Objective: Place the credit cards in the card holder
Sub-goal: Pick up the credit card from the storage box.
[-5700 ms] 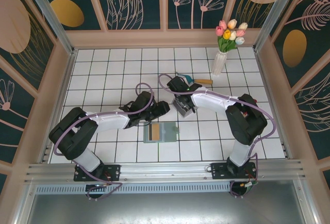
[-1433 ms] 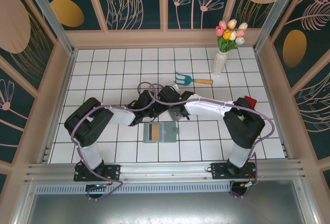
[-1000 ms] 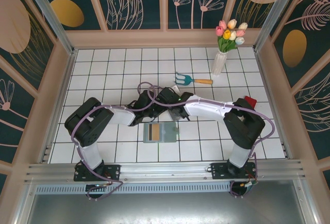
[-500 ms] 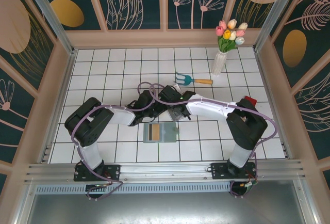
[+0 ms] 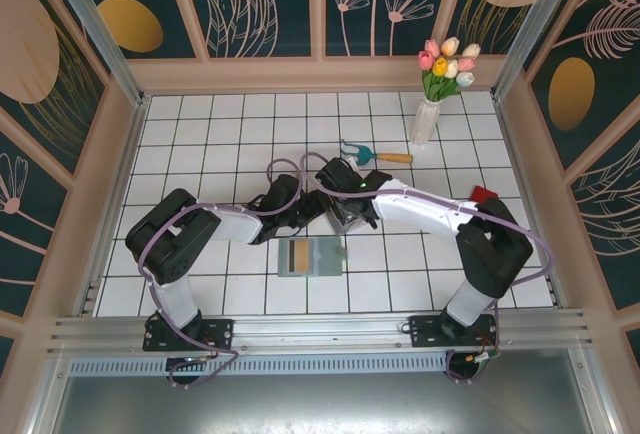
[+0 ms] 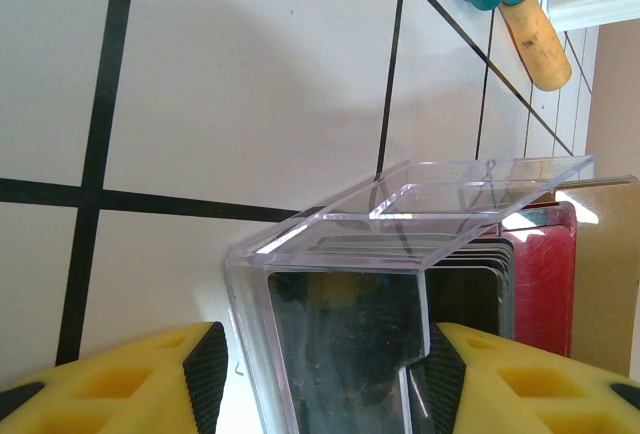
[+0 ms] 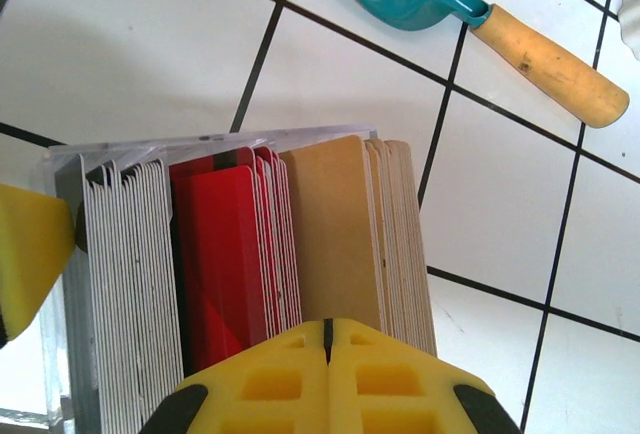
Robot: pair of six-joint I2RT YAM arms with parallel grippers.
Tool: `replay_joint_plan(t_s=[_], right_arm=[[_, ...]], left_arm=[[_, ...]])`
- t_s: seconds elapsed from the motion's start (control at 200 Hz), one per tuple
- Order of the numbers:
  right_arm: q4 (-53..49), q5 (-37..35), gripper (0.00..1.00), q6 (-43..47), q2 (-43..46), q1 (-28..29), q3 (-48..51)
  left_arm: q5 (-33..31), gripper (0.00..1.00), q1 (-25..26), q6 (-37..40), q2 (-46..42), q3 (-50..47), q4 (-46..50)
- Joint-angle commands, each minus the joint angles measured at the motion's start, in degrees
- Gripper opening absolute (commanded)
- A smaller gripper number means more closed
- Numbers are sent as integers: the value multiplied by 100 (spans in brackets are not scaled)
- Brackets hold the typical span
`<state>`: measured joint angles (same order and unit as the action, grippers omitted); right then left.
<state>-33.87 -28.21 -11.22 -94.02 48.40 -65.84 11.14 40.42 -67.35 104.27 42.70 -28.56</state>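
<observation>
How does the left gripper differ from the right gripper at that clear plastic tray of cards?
The left gripper holds its yellow fingers apart, one against each side of the clear plastic tray. The right gripper has its yellow fingers pressed together with no gap, right where the red plastic cards meet the beige plastic cards; whether they pinch a card is unclear. Both are at the same tray.

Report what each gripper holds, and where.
Left gripper clamps the clear tray by its side walls. Right gripper is shut atop the cards; whether it pinches one cannot be told.
</observation>
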Motion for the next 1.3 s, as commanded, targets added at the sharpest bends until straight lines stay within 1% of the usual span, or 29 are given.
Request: replay_joint_plan(t_s=[0.0,0.065,0.21,0.275,0.37,0.47,0.525,0.746,0.936,1.066,1.201,1.296], right_arm=[[-23,518,11,1,182,-110,20],[-53,492,13,-3,29,-114,12],[-82,423,26,85,-303,-105,-34],[-50,351,34,83,-386,-101,-49],[-43,232,36,116,-496,-103,-69],[-93,108,42,149,-651,-88,-56],[-148,14,42,143,-761,-53,-35],[-352,-778,41,34,-1059,176,2],[-407,-1196,32,12,-742,189,-108],[-410,-1211,26,67,-543,153,-157],[-415,-1106,16,75,-495,130,-140],[-445,-1078,16,54,-493,134,-139]], left_arm=[[-252,57,-6,2,442,-242,746],[-235,57,0,10,454,-221,733],[-235,57,-3,8,453,-226,742],[-234,57,-5,5,462,-218,737],[-222,57,-5,1,463,-209,732],[-230,57,-4,8,467,-209,729],[-226,57,0,6,465,-214,737],[-251,56,-3,1,489,-218,743],[-283,56,-7,3,515,-224,770],[-296,56,1,4,518,-221,789],[-296,56,-5,8,511,-228,791],[-305,56,-3,6,505,-244,795]])
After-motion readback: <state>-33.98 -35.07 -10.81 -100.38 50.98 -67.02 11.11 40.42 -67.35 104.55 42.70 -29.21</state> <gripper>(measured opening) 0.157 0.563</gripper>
